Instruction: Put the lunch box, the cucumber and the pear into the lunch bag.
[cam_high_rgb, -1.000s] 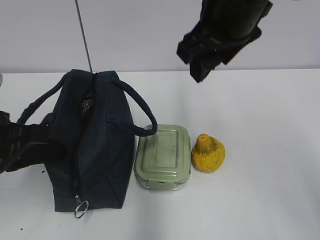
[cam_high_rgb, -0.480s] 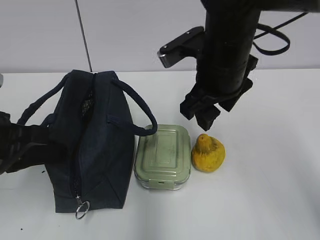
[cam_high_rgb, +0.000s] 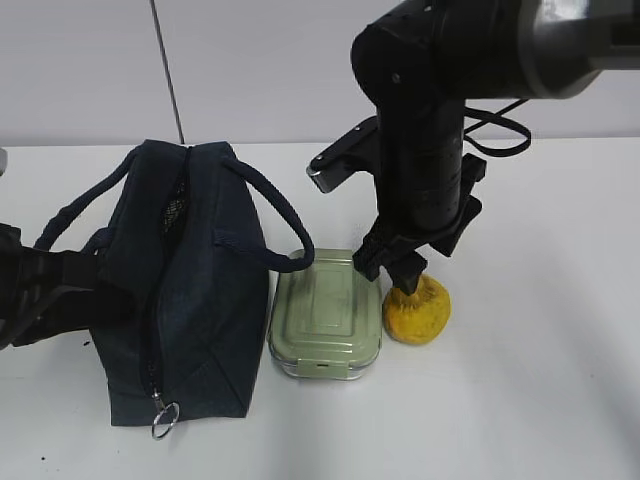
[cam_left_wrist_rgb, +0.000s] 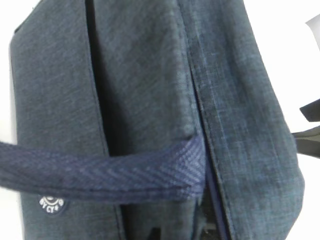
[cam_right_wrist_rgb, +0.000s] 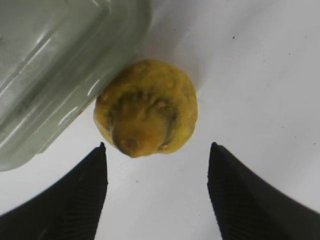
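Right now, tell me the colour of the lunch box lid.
Pale sage green; the lunch box lid shows best in the exterior view.

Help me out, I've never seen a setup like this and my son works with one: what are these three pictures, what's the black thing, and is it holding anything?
The black thing is a robot arm ending in a two-fingered right gripper. One picture looks at the table from in front; the other two come from cameras on each arm's wrist. On the white table stand a navy lunch bag, a green-lidded lunch box and a yellow pear. The right gripper hangs open above the pear, holding nothing. The left wrist camera shows mostly the bag's fabric up close; its gripper is out of sight, shut.
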